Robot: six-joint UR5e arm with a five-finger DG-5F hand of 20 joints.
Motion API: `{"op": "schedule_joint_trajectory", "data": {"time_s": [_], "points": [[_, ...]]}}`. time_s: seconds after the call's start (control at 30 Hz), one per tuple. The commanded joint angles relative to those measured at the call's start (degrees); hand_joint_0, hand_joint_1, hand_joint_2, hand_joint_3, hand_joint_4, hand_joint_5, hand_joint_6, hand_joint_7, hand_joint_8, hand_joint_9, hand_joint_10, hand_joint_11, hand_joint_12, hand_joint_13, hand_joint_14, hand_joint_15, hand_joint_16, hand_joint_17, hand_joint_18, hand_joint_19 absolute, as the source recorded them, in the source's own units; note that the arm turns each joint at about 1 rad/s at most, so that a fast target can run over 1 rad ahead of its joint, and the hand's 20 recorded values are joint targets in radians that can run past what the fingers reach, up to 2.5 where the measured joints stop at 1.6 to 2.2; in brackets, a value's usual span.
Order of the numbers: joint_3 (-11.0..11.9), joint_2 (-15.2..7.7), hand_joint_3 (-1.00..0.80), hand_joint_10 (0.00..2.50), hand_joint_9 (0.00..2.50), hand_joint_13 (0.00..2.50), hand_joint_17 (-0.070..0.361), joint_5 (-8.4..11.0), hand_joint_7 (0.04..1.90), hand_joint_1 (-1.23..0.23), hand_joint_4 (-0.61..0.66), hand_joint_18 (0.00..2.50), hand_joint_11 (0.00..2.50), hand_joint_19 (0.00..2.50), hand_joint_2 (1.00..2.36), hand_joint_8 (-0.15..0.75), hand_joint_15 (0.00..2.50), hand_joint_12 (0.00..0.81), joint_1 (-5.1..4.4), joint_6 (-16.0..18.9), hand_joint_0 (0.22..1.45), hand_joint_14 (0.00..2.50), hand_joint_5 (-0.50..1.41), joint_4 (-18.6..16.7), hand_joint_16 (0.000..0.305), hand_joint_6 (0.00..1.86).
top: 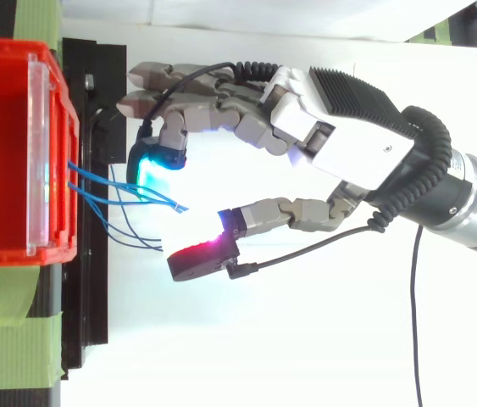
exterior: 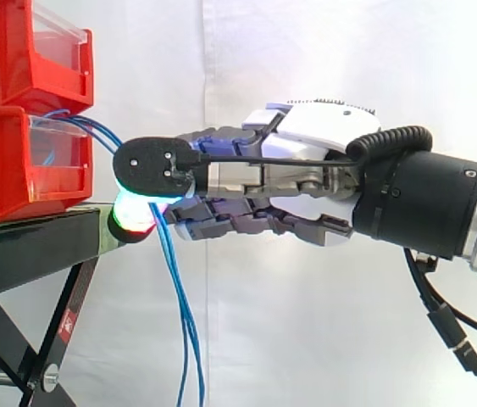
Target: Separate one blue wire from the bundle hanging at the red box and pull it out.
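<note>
- At the front of the lower red bin [exterior: 1, 170], a bundle of thin blue wires [exterior: 175, 288] comes out beside its clear panel, arches over the edge of the black stand [exterior: 26, 246] and hangs down freely in front of the white curtain [exterior: 306, 51].
- From above, the wires [top: 107, 180] fan out from the bin as several separate strands, some crossing one another.
- The hand [exterior: 306, 182] reaches in level from the right, its fingers stretched out nearly straight towards the bins.
- In the top view, a cyan-glowing fingertip [top: 158, 165] sits over the upper strands, seemingly touching them, while the thumb [top: 204, 259], glowing red, lies well apart on the other side.
- The wires run through the gap between fingers and thumb; the hand is spread wide and grips none of them.
- In the side view, a low fingertip [exterior: 132, 216] glows red and green just beside the stand's edge.
</note>
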State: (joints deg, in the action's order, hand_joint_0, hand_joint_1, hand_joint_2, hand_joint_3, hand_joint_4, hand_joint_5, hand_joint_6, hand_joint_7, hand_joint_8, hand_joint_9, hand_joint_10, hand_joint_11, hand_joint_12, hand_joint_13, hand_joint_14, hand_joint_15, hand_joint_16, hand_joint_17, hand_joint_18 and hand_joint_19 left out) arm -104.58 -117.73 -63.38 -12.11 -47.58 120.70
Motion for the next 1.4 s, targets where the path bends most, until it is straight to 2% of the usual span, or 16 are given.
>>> {"op": "schedule_joint_trajectory", "data": {"time_s": [0.0,0.3,0.73,0.97,1.07,1.37], "points": [[-0.01,-0.04,-0.43,0.0,0.44,0.3,0.108,-0.17,1.24,-0.65,0.27,0.21,0.18,0.3,1.01,0.308,0.18,0.36,-0.02,0.12,0.61,0.01,-0.17,-1.08,0.048,0.6],[0.08,-0.04,-0.4,0.01,0.45,0.31,0.108,-0.52,1.19,-0.65,0.26,0.21,0.18,0.3,1.01,0.31,0.18,0.36,0.16,0.47,0.62,0.01,-0.17,-0.73,0.048,0.64],[0.08,-0.04,-0.21,0.01,0.46,0.34,0.108,-0.52,1.09,-0.67,0.21,0.25,0.22,0.31,1.02,0.312,0.19,0.361,0.16,0.47,0.64,0.01,-0.2,-0.73,0.048,0.76],[0.08,-0.04,-0.19,0.01,0.51,0.37,0.107,-0.34,1.06,-0.71,0.2,0.28,0.23,0.31,1.02,0.316,0.2,0.36,0.16,0.74,0.65,0.01,-0.2,-0.64,0.048,0.78],[0.08,-0.04,-0.16,0.01,0.54,0.4,0.107,-0.34,1.08,-0.73,0.19,0.31,0.24,0.32,1.03,0.317,0.21,0.363,0.16,2.32,0.65,0.01,-0.19,-0.64,0.048,0.77],[0.08,-0.04,-0.14,0.01,0.67,0.5,0.105,-0.26,1.12,-0.74,0.19,0.35,0.34,0.33,1.03,0.339,0.26,0.364,-0.02,12.69,0.65,0.01,-0.18,1.64,0.047,0.76]]}}
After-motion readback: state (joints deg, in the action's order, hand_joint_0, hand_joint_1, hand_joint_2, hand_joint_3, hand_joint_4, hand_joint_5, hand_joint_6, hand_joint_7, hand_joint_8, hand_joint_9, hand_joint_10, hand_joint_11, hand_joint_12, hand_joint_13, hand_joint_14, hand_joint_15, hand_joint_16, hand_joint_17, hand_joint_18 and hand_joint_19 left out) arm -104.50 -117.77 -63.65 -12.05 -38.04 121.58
